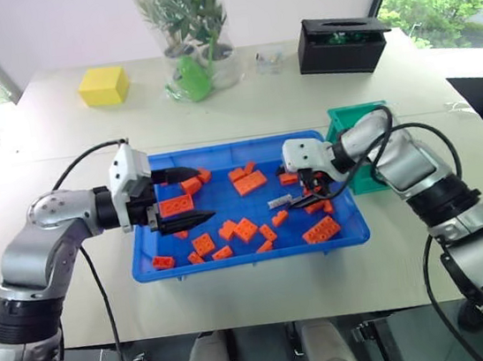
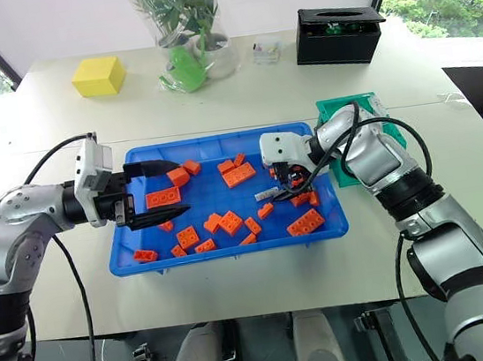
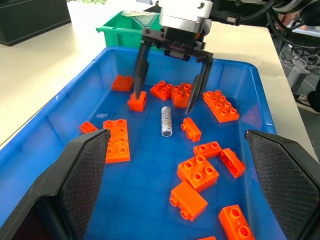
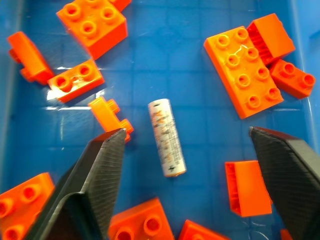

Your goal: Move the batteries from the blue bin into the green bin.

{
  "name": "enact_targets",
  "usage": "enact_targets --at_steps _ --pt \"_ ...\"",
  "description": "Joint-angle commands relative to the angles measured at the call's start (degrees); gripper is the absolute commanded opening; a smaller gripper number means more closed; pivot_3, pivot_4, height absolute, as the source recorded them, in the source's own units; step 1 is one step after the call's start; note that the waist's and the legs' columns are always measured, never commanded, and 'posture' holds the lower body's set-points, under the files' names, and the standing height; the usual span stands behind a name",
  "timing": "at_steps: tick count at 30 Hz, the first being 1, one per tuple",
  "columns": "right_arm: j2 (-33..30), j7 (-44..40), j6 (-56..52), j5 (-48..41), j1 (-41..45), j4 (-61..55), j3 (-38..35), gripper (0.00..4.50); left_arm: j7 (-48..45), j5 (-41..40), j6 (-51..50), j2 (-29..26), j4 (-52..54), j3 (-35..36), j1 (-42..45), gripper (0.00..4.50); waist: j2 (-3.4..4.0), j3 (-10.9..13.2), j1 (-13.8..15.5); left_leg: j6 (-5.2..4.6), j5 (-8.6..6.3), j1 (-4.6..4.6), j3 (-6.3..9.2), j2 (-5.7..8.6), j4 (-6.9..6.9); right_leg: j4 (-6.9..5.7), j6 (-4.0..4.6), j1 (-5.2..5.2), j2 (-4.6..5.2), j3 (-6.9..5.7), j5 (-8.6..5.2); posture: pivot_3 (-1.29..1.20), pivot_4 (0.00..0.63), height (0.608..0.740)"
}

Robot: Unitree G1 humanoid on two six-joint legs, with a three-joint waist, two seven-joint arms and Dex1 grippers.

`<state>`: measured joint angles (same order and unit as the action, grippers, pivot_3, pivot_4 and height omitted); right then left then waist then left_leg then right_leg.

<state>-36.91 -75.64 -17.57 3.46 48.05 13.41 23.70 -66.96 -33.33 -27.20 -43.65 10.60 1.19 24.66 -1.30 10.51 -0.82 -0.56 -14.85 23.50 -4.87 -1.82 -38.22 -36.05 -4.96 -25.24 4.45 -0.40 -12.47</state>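
The battery [image 4: 166, 138] lying in the blue bin [image 4: 165, 60] carries small dark and orange print along its silver wrap, too fine to read as letters, brand or numbers; the orange bricks [image 4: 243, 70] around it bear only plain studs; no readable text, label or sign stands on anything else.
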Motion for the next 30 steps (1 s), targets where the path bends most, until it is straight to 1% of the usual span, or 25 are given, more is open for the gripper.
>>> enact_targets --at_steps 1,6,8,10,11,12,13,14,18,22,25,28,30 --pt "1.06 1.13 2.57 1.19 1.10 2.15 -0.05 3.76 0.06 0.02 0.74 0.20 0.99 0.64 0.96 4.50 0.00 0.00 -0.01 0.00 0.00 0.00 0.00 0.00 0.00 0.00 0.00 0.00 0.00 0.00 0.00 0.00 0.150 0.736" --pt "2.99 2.81 6.80 2.84 1.19 8.26 0.50 3.76 0.32 -0.45 0.13 -0.49 2.28 1.68 -0.07 4.50 0.00 0.00 -0.04 0.00 0.00 0.00 0.00 0.00 0.00 0.00 -0.02 0.00 0.00 0.00 0.01 0.00 0.150 0.736" --pt "3.08 2.31 7.86 2.98 1.09 9.57 0.57 3.26 0.46 -0.56 -0.01 -0.77 2.42 2.05 -0.31 4.50 0.00 0.00 -0.06 0.00 0.00 0.00 0.00 0.00 0.00 0.00 -0.03 0.00 0.00 0.00 0.02 0.00 0.150 0.736" --pt "2.98 1.45 8.19 2.78 0.63 9.70 0.56 2.53 0.73 -0.65 -0.09 -0.86 2.36 2.31 -0.31 4.50 0.00 0.00 -0.04 0.00 0.00 0.00 0.01 0.00 0.00 0.00 -0.04 0.02 0.00 0.00 0.02 0.00 0.150 0.736" --pt "2.91 0.97 8.11 2.59 0.40 9.48 0.50 1.97 0.83 -0.65 -0.07 -0.86 2.25 2.35 -0.25 4.50 0.00 0.00 -0.04 0.00 0.00 -0.01 0.01 0.00 0.00 0.00 -0.04 0.02 0.00 0.00 0.02 0.00 0.150 0.736" --pt "2.74 0.43 7.86 2.35 0.09 8.94 0.42 1.50 0.92 -0.64 -0.04 -0.84 2.18 2.37 -0.19 4.50 0.00 0.00 -0.04 0.00 0.00 0.00 0.01 0.00 0.00 0.00 -0.04 0.02 0.00 0.00 0.02 0.00 0.150 0.736" --pt "2.59 0.07 6.85 1.79 -0.16 7.83 -0.01 1.12 0.98 -0.59 0.00 -0.78 2.04 2.33 -0.04 4.50 0.00 0.00 -0.05 0.00 0.00 0.00 0.01 0.00 0.00 0.00 -0.04 0.02 0.00 0.00 0.02 0.00 0.150 0.736" --pt "2.30 -0.25 4.95 0.80 -0.27 6.19 -0.98 0.92 1.05 -0.49 0.05 -0.67 1.85 2.20 0.16 4.50 0.00 0.00 -0.04 0.00 0.00 0.00 0.01 0.00 0.00 0.00 -0.05 0.02 0.00 0.00 0.03 0.00 0.150 0.736" --pt "0.97 -0.46 -0.30 -1.74 -0.14 1.42 -4.01 0.92 1.05 -0.11 0.44 -0.38 1.07 1.78 0.63 4.50 0.00 0.00 0.01 0.00 0.00 0.00 0.02 0.00 0.00 -0.02 -0.06 0.01 0.00 0.00 0.03 0.00 0.150 0.736" --pt "-3.33 2.93 -14.45 -8.10 2.66 -6.05 -15.04 0.92 1.03 -0.17 0.57 -0.02 1.23 1.51 0.05 4.50 0.03 0.02 0.18 0.00 0.00 0.01 0.10 -0.01 0.00 -0.02 -0.06 -0.01 0.02 0.00 0.03 0.00 0.150 0.736" --pt "-7.94 4.97 -19.59 -9.96 2.10 -8.36 -20.04 0.92 0.82 -0.05 0.91 0.04 1.11 1.47 -0.44 4.50 0.02 0.01 0.36 0.00 0.00 0.03 0.13 0.00 0.00 -0.01 -0.03 0.00 0.06 -0.01 0.02 0.00 0.150 0.736" --pt "-11.76 5.70 -22.55 -11.77 0.19 -10.56 -22.67 0.92 0.55 0.03 1.16 0.13 0.60 1.44 -0.40 4.50 0.00 0.00 0.18 0.00 -0.01 0.02 0.11 0.00 0.02 0.04 0.10 0.01 0.08 -0.02 -0.06 0.00 0.150 0.736" --pt "-12.35 5.73 -24.15 -13.37 -1.80 -13.45 -22.78 0.92 0.33 0.14 1.31 0.24 -0.04 1.27 0.06 4.50 0.01 0.00 -0.13 -0.01 -0.01 0.01 0.11 0.00 0.02 0.04 0.10 0.01 0.08 -0.02 -0.06 0.00 0.150 0.736"
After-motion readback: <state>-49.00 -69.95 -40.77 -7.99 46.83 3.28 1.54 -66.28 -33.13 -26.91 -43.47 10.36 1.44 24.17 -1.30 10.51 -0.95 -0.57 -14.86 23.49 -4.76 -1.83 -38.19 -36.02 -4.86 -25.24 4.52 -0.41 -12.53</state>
